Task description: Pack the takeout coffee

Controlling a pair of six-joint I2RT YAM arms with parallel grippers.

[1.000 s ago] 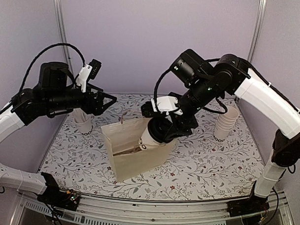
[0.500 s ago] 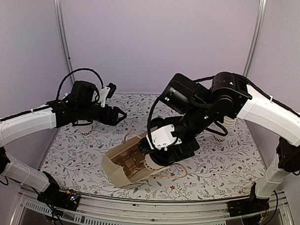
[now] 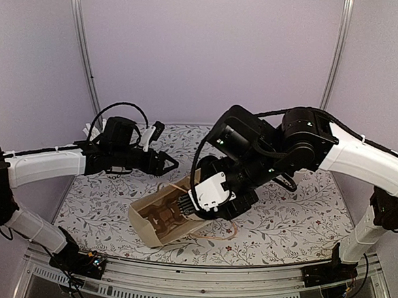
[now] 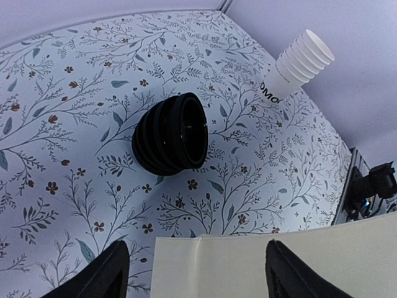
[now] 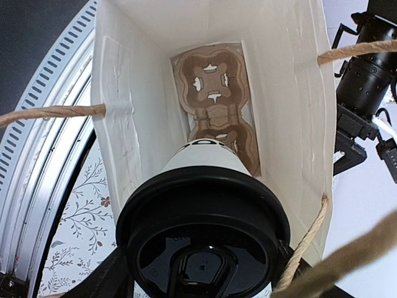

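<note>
The takeout coffee (image 5: 205, 242), a white cup with a black lid, is held by my right gripper (image 5: 201, 276), one finger on each side of the lid. Its base points into the mouth of a cream paper bag (image 5: 142, 124). A brown cardboard cup carrier (image 5: 214, 105) lies at the bag's bottom. In the top view the bag (image 3: 144, 222) lies tilted on the table and my right gripper (image 3: 190, 204) is at its mouth. My left gripper (image 4: 198, 273) is open, with the bag's paper edge (image 4: 248, 267) showing between its fingers; from above the left gripper (image 3: 172, 164) hovers at the bag's far side.
A stack of black lids (image 4: 170, 133) lies on its side on the floral table beyond the bag. A stack of white cups (image 4: 298, 68) stands further back. Rope handles (image 5: 56, 112) hang at the bag's mouth. The metal table rail (image 3: 201, 286) runs along the near edge.
The bag has gone from upright to lying tilted. My right gripper has moved toward the near edge with the coffee into the bag's mouth. My left arm has swung down toward the bag, its jaws narrowing slightly.
</note>
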